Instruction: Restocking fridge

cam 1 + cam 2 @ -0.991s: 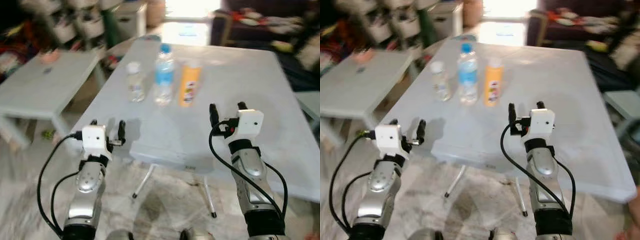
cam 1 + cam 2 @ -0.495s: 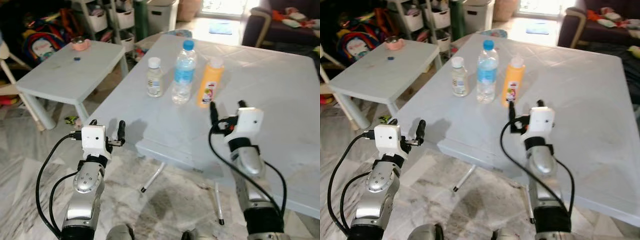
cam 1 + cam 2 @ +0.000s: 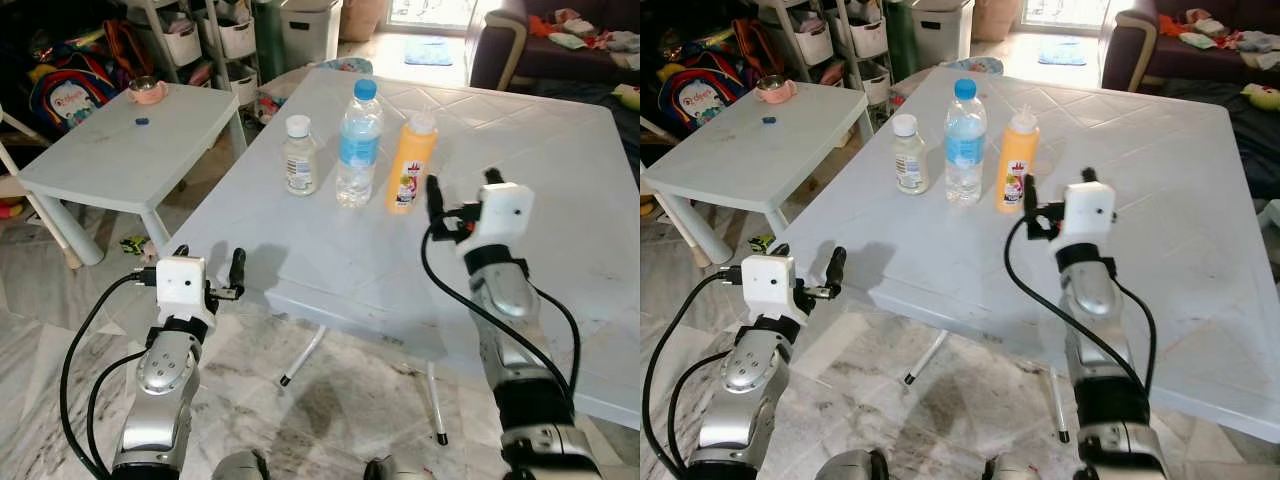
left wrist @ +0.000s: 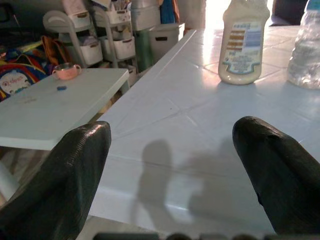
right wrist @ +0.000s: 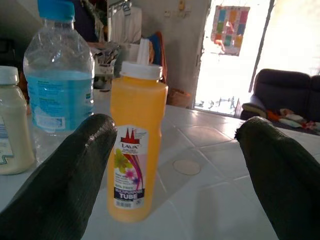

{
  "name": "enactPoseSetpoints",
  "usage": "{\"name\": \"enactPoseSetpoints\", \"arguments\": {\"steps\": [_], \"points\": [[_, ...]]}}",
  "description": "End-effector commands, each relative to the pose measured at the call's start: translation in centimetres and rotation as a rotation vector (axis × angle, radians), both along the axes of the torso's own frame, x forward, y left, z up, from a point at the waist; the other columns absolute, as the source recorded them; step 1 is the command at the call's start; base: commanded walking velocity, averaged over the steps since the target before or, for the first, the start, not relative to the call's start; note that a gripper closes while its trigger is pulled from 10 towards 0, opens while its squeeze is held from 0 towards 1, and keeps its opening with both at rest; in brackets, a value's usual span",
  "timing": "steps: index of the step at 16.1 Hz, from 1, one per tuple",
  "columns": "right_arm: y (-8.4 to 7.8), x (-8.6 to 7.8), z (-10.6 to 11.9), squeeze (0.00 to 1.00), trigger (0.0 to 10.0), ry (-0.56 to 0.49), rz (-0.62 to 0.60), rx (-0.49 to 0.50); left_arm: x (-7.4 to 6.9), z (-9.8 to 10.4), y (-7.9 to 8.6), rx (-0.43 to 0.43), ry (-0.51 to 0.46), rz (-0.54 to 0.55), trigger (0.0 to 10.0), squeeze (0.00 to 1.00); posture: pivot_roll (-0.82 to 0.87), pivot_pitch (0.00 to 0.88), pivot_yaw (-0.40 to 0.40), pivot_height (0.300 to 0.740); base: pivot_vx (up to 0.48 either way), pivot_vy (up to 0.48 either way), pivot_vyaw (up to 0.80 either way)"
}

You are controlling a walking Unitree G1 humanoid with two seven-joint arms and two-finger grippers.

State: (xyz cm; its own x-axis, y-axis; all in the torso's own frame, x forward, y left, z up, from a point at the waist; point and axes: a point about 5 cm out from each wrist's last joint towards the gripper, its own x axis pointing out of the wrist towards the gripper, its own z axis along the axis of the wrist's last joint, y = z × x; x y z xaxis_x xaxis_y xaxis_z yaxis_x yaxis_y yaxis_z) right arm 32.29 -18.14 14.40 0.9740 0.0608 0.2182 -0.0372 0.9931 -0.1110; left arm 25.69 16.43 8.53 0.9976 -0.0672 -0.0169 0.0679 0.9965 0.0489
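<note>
Three containers standing upright in a row near the far left part of the large white desk (image 3: 560, 190): a small cream-filled bottle (image 3: 298, 155) with a white cap, a clear water bottle (image 3: 357, 145) with a blue cap and blue label, and an orange squeeze tube (image 3: 412, 164) with a white nozzle cap. Close together, the water bottle in the middle, none seen touching.

Right end effector (image 3: 460, 192) raised above the desk, just beside the orange squeeze tube and on the robot's side of it, fingers spread apart and gripping nothing. In the right wrist view, the orange squeeze tube (image 5: 136, 142) upright between the two black fingers (image 5: 75, 170) but beyond their tips, nearer one finger than the other, with the water bottle (image 5: 60, 85) and the cream-filled bottle (image 5: 12, 125) farther off to that same side.

Left end effector (image 3: 208, 272) held off the near left edge of the desk, over the marble floor (image 3: 330, 400), likewise released, fingers wide and empty. In the left wrist view, the cream-filled bottle (image 4: 243, 42) well beyond the spread fingers (image 4: 70, 170), across a stretch of bare desk top.

To the robot's left, a smaller white side desk (image 3: 100, 160) carrying a pink cup (image 3: 146, 90). Storage bins (image 3: 220, 30) and a dark sofa (image 3: 560, 40) in the background.
</note>
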Motion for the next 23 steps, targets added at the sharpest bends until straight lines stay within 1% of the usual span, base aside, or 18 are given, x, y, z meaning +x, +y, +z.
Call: {"name": "enactPoseSetpoints", "arguments": {"steps": [1,2,3,4,8,9,10,11,12,13,14,15,18,21,23], "points": [[-0.1,0.5,0.6,0.00,10.0,-0.017,0.007,-0.011,-0.1,0.5,0.4,0.005,-0.011,0.004,10.0,0.00,0.01,0.037,0.045,0.740,0.000,0.000,0.00],[-0.1,0.7,0.7,0.00,10.0,-0.018,0.007,-0.011,-0.1,0.5,0.5,0.006,-0.010,0.003,10.0,0.00,0.02,0.037,0.049,0.740,0.000,0.000,0.00],[0.1,1.4,1.1,0.00,10.0,-0.027,0.014,-0.004,-0.2,0.8,0.7,0.017,-0.008,-0.001,10.0,0.00,0.04,0.040,0.058,0.740,0.000,0.000,0.00],[0.3,1.8,1.2,0.00,10.0,-0.028,0.020,-0.006,-0.2,0.9,0.9,0.023,-0.008,-0.003,10.0,0.00,0.04,0.043,0.062,0.740,0.000,0.000,0.00],[1.1,3.3,1.9,0.00,10.0,-0.026,0.078,-0.010,-0.6,1.4,1.6,0.051,-0.005,0.001,10.0,0.00,0.08,0.063,0.058,0.740,0.000,0.000,0.00],[1.3,3.6,2.2,0.25,10.0,-0.032,0.087,-0.013,-0.8,1.3,1.8,0.052,-0.001,0.008,10.0,0.00,0.09,0.066,0.056,0.740,0.000,0.000,0.00],[1.4,3.9,2.5,0.75,10.0,-0.043,0.093,-0.015,-0.9,1.3,1.8,0.052,0.003,0.009,10.0,0.00,0.09,0.065,0.056,0.740,0.000,0.000,0.00],[1.3,4.1,2.9,1.00,10.0,-0.064,0.088,-0.023,-1.0,1.3,1.8,0.052,0.005,0.009,10.0,0.00,0.09,0.059,0.058,0.740,0.000,0.000,0.00],[1.2,4.4,3.2,1.00,10.0,-0.068,0.079,-0.027,-0.9,1.4,1.8,0.051,0.005,0.012,10.0,0.00,0.10,0.058,0.058,0.740,0.000,0.000,0.00],[1.0,4.6,3.4,0.81,10.0,-0.073,0.066,-0.028,-0.7,1.6,1.8,0.054,-0.001,0.012,10.0,0.00,0.10,0.053,0.058,0.740,0.000,0.000,0.00],[1.0,4.7,3.4,0.07,10.0,-0.074,0.061,-0.030,-0.6,1.7,1.9,0.056,-0.002,0.010,10.0,0.00,0.10,0.052,0.059,0.740,0.000,0.000,0.00],[0.9,4.8,3.5,0.00,10.0,-0.077,0.054,-0.033,-0.5,1.7,1.9,0.057,-0.001,0.009,10.0,0.00,0.09,0.052,0.061,0.740,0.000,0.000,0.00],[0.3,5.0,3.4,0.00,10.0,-0.073,0.036,-0.041,-0.5,1.6,1.9,0.057,0.004,0.007,10.0,0.00,0.09,0.051,0.060,0.740,0.000,0.000,0.00],[-0.3,5.3,3.2,0.00,10.0,-0.048,0.023,-0.048,-0.4,1.5,1.7,0.054,0.011,0.001,10.0,0.00,0.10,0.050,0.059,0.740,0.000,0.000,0.00],[-0.5,5.6,3.2,0.00,10.0,-0.032,0.042,-0.061,-0.4,1.7,2.1,0.061,0.009,0.000,10.0,0.00,0.11,0.061,0.060,0.740,0.000,0.000,0.00]]}}
